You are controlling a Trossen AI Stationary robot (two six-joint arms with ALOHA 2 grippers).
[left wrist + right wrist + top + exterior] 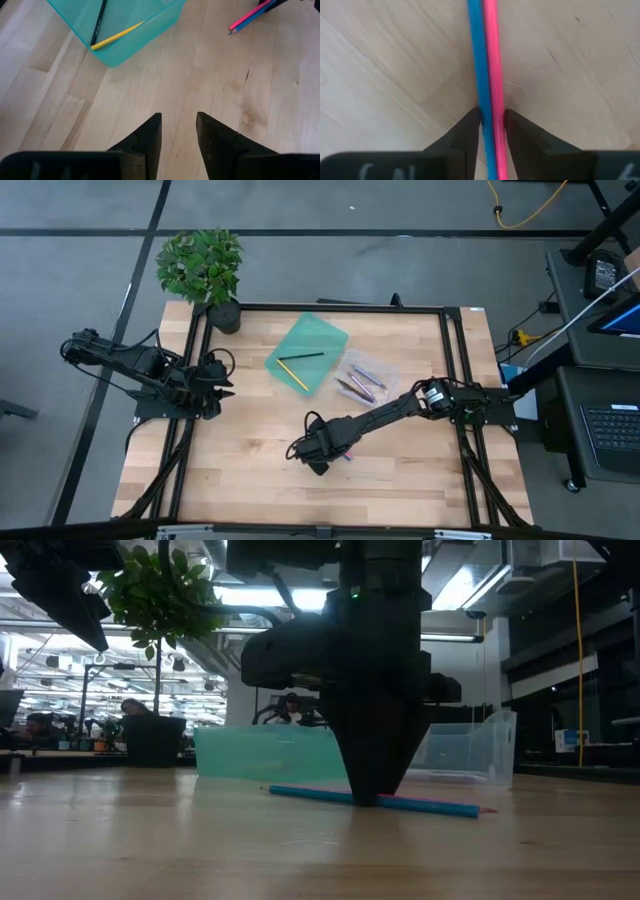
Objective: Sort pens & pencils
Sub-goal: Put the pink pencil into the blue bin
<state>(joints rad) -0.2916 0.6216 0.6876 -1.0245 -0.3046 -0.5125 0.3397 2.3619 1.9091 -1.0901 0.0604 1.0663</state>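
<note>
- Fingers of my right gripper stand one on each side of two thin sticks lying side by side on the pale wooden table: a blue stick and a pink stick. The tips are down at the wood, near the table's middle front. The jaws look close against both sticks, but I cannot tell whether they are truly clamped or just bracketing them.
- I see two risks here. The gripper could lift both sticks when only one is wanted, or one could roll free and drop, because the pair sit touching between the same pads.
- Beyond that, a teal plastic bin already holds a yellow stick and a black stick.
- Just beside it, a clear plastic tray holds several more sticks, lavender and brownish by the look.
- My left gripper waits at the table's left edge, jaws apart and holding nothing.
- Farthest off, a small potted green plant stands at the back left corner.
</note>
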